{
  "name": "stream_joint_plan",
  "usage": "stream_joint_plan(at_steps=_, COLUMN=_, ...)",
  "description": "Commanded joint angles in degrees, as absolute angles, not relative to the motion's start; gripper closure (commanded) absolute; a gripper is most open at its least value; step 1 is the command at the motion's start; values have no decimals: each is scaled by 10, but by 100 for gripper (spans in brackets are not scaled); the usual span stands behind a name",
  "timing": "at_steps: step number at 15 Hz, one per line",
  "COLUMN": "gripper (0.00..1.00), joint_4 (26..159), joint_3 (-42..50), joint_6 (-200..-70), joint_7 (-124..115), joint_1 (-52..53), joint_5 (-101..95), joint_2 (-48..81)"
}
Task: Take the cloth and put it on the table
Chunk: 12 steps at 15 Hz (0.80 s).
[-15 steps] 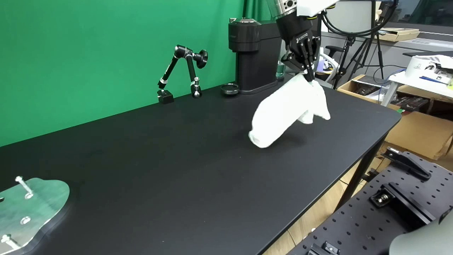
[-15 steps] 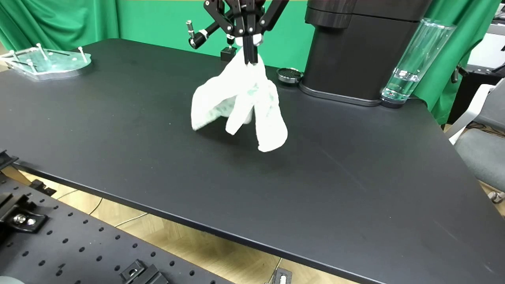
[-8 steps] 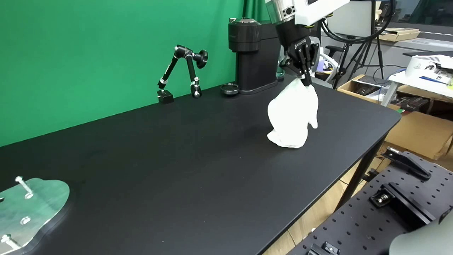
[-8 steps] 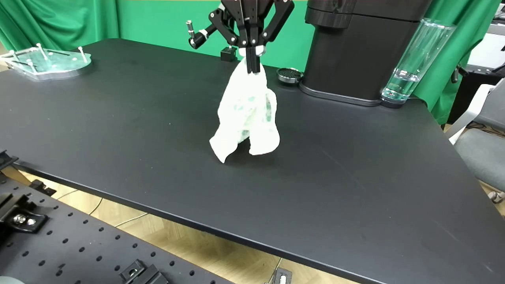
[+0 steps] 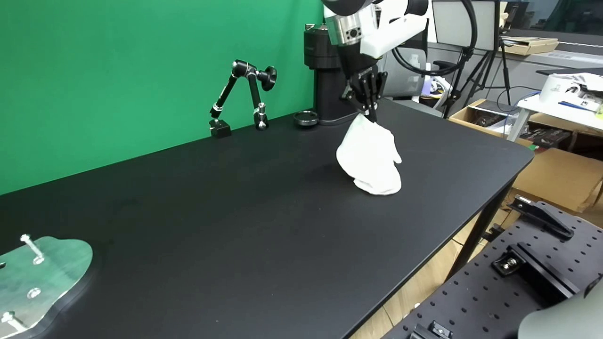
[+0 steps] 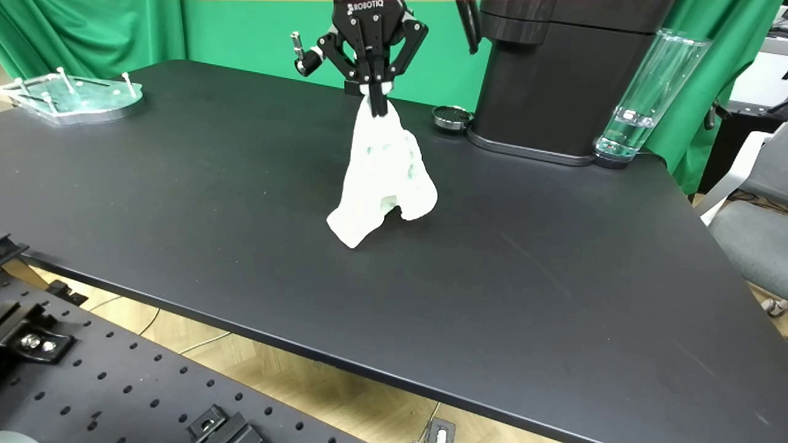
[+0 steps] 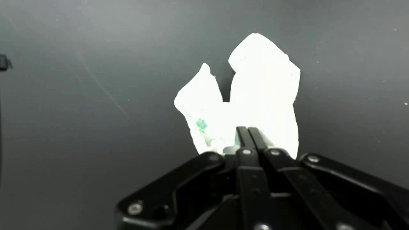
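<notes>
The cloth [image 5: 370, 157] is white with green marks. It hangs bunched from my gripper [image 5: 371, 119] in both exterior views, over the black table [image 5: 212, 235]. In an exterior view my gripper [image 6: 379, 113] points down, its fingers pressed together on the top of the cloth [image 6: 381, 166]. The cloth's lower corners hang at or just above the table; I cannot tell whether they touch. In the wrist view the gripper [image 7: 248, 128] is shut with the cloth [image 7: 262, 80] spreading below and beyond the fingertips. The gripped part is mostly hidden.
A black coffee machine [image 6: 554, 80] stands at the back, with a clear water container [image 6: 652, 92] beside it. A small round dish [image 5: 306, 118] and a black jointed mount [image 5: 220, 127] are near the green wall. A clear plate with bolts [image 5: 52, 268] lies at the table's far end.
In both exterior views my gripper has moved left and lower, carrying the cloth. The cloth has swung from a spread, slanted shape to hanging more straight down.
</notes>
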<state>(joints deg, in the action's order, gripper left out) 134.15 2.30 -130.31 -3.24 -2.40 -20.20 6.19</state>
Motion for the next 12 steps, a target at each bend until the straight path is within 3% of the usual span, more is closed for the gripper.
stream_joint_plan(at_steps=1, gripper=99, joint_4=1315, joint_3=15, joint_6=-1329, joint_7=-19, joint_1=-13, joint_5=-180, joint_2=94)
stream_joint_plan(at_steps=3, gripper=99, joint_4=1309, joint_3=11, joint_6=-1340, joint_7=-5, joint_1=-8, joint_5=-166, joint_2=105)
stream_joint_plan(at_steps=4, gripper=78, joint_4=1307, joint_3=9, joint_6=-1344, joint_7=2, joint_1=-7, joint_5=-160, joint_2=109)
stream_joint_plan(at_steps=12, gripper=25, joint_4=1309, joint_3=9, joint_6=-1296, joint_7=8, joint_1=0, joint_5=-142, joint_2=85)
